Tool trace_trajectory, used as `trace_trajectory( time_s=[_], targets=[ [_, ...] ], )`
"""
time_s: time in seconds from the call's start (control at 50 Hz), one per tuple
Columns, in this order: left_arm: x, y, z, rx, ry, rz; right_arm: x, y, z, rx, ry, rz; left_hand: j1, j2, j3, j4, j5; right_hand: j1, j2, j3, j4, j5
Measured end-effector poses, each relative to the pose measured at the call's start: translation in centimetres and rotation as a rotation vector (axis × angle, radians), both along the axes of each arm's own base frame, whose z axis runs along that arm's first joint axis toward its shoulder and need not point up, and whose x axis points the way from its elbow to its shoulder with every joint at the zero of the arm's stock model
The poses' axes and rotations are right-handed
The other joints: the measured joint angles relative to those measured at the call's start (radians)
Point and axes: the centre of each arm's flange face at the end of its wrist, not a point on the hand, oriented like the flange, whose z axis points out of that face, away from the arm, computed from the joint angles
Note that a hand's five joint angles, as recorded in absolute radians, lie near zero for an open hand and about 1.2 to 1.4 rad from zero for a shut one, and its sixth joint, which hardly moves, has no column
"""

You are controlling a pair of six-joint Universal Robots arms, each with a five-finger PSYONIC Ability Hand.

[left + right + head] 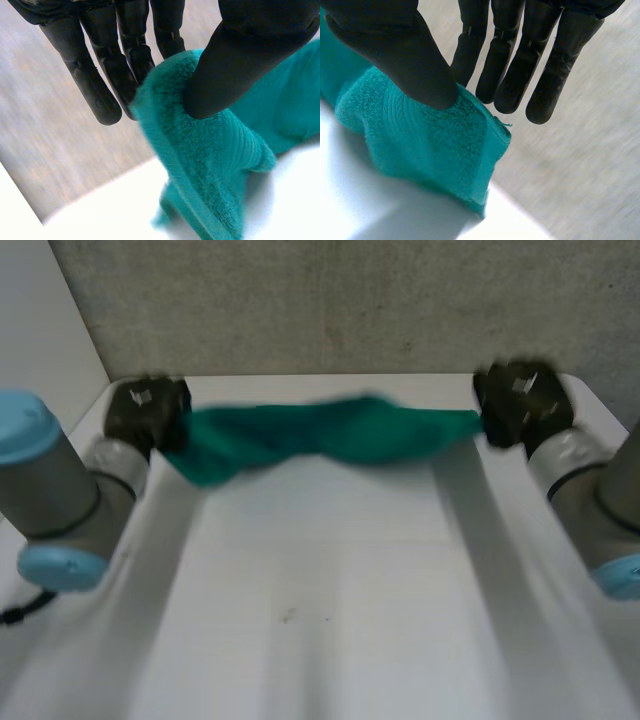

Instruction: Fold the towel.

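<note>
A teal towel (320,435) hangs stretched above the far part of the white table (320,590), sagging a little toward its left end. My left hand (147,410) holds the towel's left end; in the left wrist view its thumb (235,60) presses the towel (210,165) against the fingers (125,60). My right hand (520,402) holds the right end; in the right wrist view its thumb (405,60) pinches the towel's corner (430,145) against the fingers (520,65).
A grey wall (350,300) rises right behind the table's far edge. A white side panel (40,320) stands at the far left. Both arms run along the table's sides.
</note>
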Motion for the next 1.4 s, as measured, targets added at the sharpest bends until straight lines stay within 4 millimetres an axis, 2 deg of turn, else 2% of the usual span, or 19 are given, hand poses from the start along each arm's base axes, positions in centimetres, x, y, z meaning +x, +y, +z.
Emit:
trace_trajectory(
  time_s=[0.02, 0.04, 0.14, 0.2, 0.26, 0.3, 0.38, 0.4, 0.48, 0.58, 0.68, 0.86, 0.92, 1.0, 1.06, 1.34, 1.36, 1.38, 1.4],
  targets=[
    [0.0, 0.4, -1.6, 0.046, -0.016, -0.007, 0.0, -0.1, -0.9, 0.028, 0.011, 0.001, 0.0, 0.0, 0.0, 0.0, 0.0, 0.0, 0.0, 0.0, 0.0, 0.0],
    [0.2, 1.0, -3.5, 0.108, -0.038, -0.013, 0.0, -0.2, -3.9, 0.129, 0.054, -0.003, 0.0, 0.0, 0.0, 0.0, 0.0, 0.0, 0.0, 0.0, 0.0, 0.0],
    [0.8, 3.1, -6.7, 0.249, -0.095, -0.019, -0.7, 0.2, -7.4, 0.3, 0.146, -0.034, 0.0, 0.0, 0.0, 0.0, 0.0, 0.0, 0.0, 0.0, 0.0, 0.0],
    [1.2, 4.0, -6.7, 0.29, -0.126, -0.017, -1.2, 0.6, -7.0, 0.329, 0.184, -0.046, 0.0, 0.0, 0.0, 0.0, 0.0, 0.0, 0.0, 0.0, 0.0, 0.0],
    [2.2, 5.3, -5.7, 0.341, -0.185, -0.007, -2.2, 1.5, -5.0, 0.339, 0.246, -0.052, 0.0, 0.0, 0.0, 0.0, 0.0, 0.0, 0.0, 0.0, 0.0, 0.0],
    [3.4, 6.5, -4.7, 0.397, -0.257, 0.004, -3.1, 2.9, -2.9, 0.339, 0.326, -0.045, 0.0, 0.0, 0.0, 0.0, 0.0, 0.0, 0.0, 0.0, 0.0, 0.0],
    [5.1, 8.8, -3.8, 0.496, -0.389, -0.002, -4.4, 5.1, -1.1, 0.367, 0.456, -0.02, 0.0, 0.0, 0.0, 0.0, 0.0, 0.0, 0.0, 0.0, 0.0, 0.0],
    [5.8, 10.2, -3.5, 0.552, -0.47, -0.02, -4.8, 5.8, -0.8, 0.381, 0.497, -0.01, 0.0, 0.0, 0.0, 0.0, 0.0, 0.0, 0.0, 0.0, 0.0, 0.0],
    [6.8, 12.6, -3.1, 0.633, -0.612, -0.076, -6.3, 8.8, -0.6, 0.477, 0.685, 0.06, 0.0, 0.0, 0.0, 0.0, 0.0, 0.0, 0.0, 0.0, 0.0, 0.0],
    [6.9, 13.3, -3.0, 0.622, -0.672, -0.107, -6.7, 9.1, -1.5, 0.496, 0.741, 0.088, 0.0, 0.0, 0.0, 0.0, 0.0, 0.0, 0.0, 0.0, 0.0, 0.0],
    [6.3, 11.6, -3.0, 0.518, -0.644, -0.078, -6.4, 7.0, -3.1, 0.471, 0.7, 0.057, 0.0, 0.0, 0.0, 0.0, 0.0, 0.0, 0.0, 0.0, 0.0, 0.003],
    [4.2, 4.4, -3.4, 0.256, -0.527, 0.009, -4.5, 0.1, -5.1, 0.344, 0.489, -0.045, 0.0, 0.0, 0.0, 0.0, 0.0, 0.0, 0.0, 0.0, 0.0, 0.005],
    [3.6, 1.7, -4.3, 0.218, -0.492, 0.046, -3.5, -2.8, -5.2, 0.257, 0.415, -0.074, 0.0, 0.0, 0.0, 0.0, 0.0, 0.0, 0.0, 0.0, 0.0, 0.007],
    [3.4, -0.1, -5.1, 0.208, -0.478, 0.08, -2.9, -4.7, -5.4, 0.199, 0.382, -0.093, 0.0, 0.0, 0.0, 0.0, 0.0, 0.0, 0.0, 0.0, 0.0, 0.007],
    [3.2, -2.4, -6.5, 0.197, -0.469, 0.121, -1.8, -7.3, -6.2, 0.123, 0.354, -0.108, 0.0, 0.0, 0.0, 0.0, 0.0, 0.0, 0.0, 0.0, 0.0, 0.007],
    [1.7, -6.2, -8.9, 0.078, -0.441, 0.139, 1.0, -12.1, -10.9, 0.03, 0.337, -0.102, 0.0, 0.0, 0.0, 0.0, 0.0, 0.0, 0.0, 0.0, 0.0, 0.007],
    [1.5, -6.4, -8.9, 0.06, -0.435, 0.139, 1.1, -12.5, -11.1, 0.014, 0.33, -0.11, -0.215, -0.211, -0.188, -0.19, -0.182, -0.252, -0.282, -0.282, -0.28, -0.257],
    [1.3, -6.4, -8.9, 0.051, -0.432, 0.138, 1.1, -12.6, -11.1, 0.007, 0.326, -0.115, -0.311, -0.275, -0.271, -0.273, -0.266, -0.412, -0.451, -0.424, -0.422, -0.395],
    [1.2, -6.5, -8.9, 0.044, -0.429, 0.136, 1.1, -12.8, -11.2, 0.001, 0.322, -0.122, -0.558, -0.508, -0.481, -0.488, -0.477, -0.533, -0.556, -0.549, -0.547, -0.519]
  ],
)
